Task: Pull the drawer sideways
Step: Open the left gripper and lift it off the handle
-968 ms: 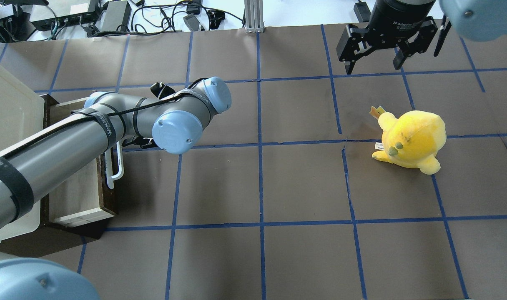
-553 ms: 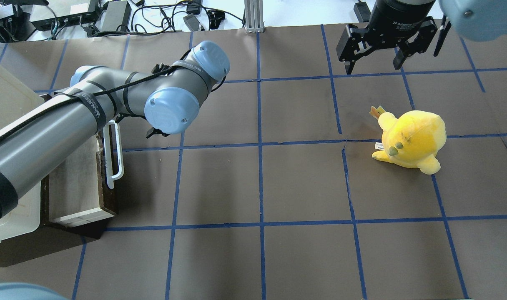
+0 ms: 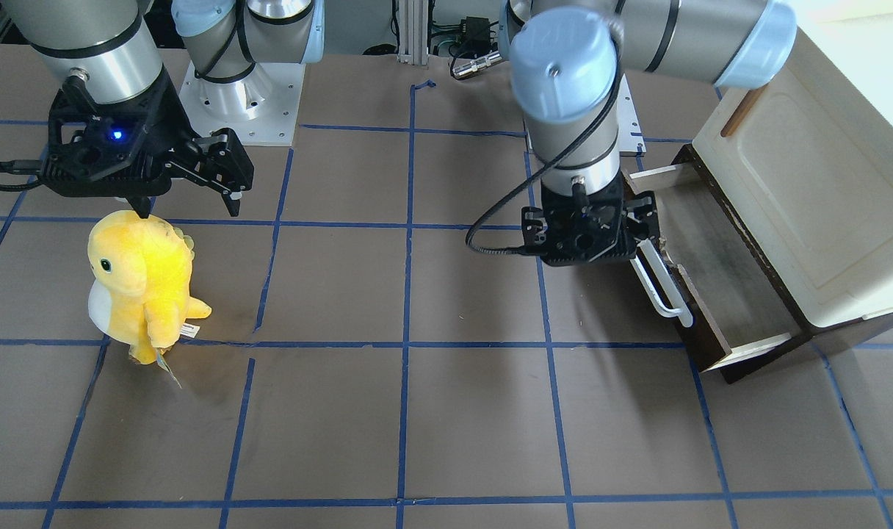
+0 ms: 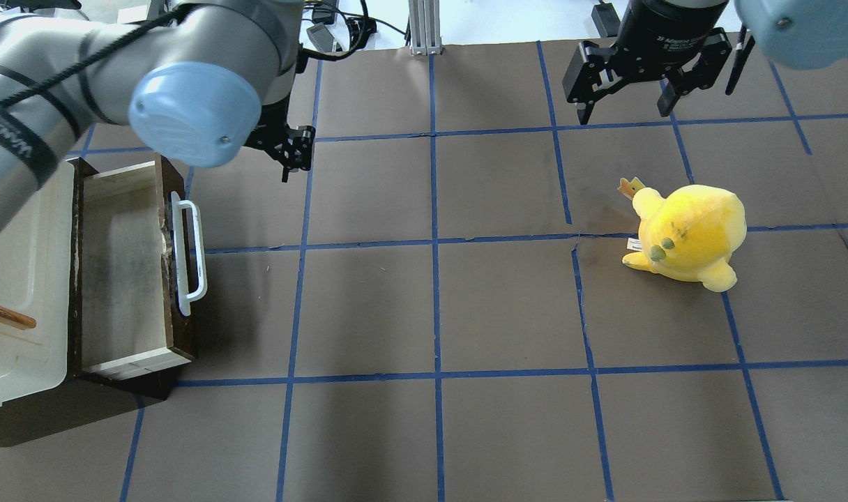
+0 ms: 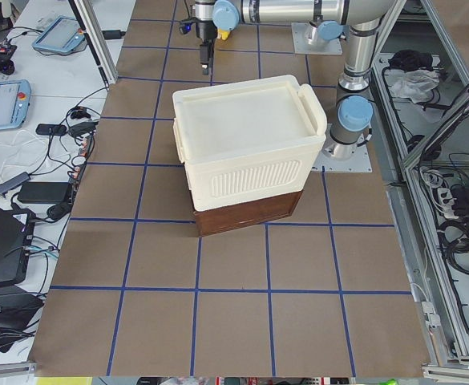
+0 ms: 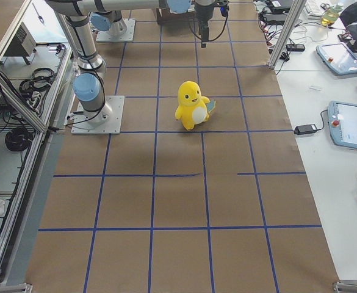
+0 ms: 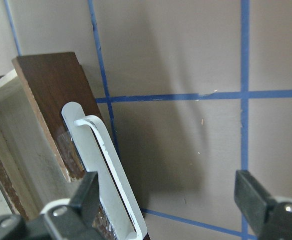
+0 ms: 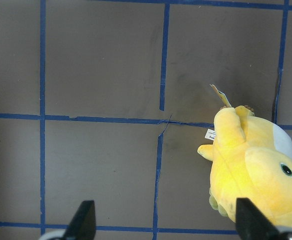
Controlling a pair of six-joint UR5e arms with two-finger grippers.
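- I see the drawer (image 4: 120, 279) at the left end of the table (image 4: 466, 314), on my robot's left side.
- It is dark brown on the outside and pale wood on the inside.
- It sticks out of a dark brown base that sits under a big white box (image 5: 246, 140).
- It is pulled out far enough that I can look down into it from above.
- Its long white handle (image 4: 188, 254) is on the front and faces the middle of the table.
- My left claw (image 7: 170, 210) is spread wide and holds nothing.
- Its own camera shows the handle down below, close by one finger (image 7: 83, 197). The other finger is over bare table.
- From above, that claw hangs in the air by the front of the drawer and does not grip the handle.
- My right claw (image 4: 623, 116) is spread wide too and holds nothing.
- It hangs in the air over the right side of the table.
- A yellow toy (image 4: 689, 233) stands on the table near the right claw, and they do not touch.
- The right claw's own camera looks down on the toy, close by one finger.
- The toy is well apart from the drawer.
- Blue tape (image 4: 434, 244) runs across the brown table and cuts it into squares.
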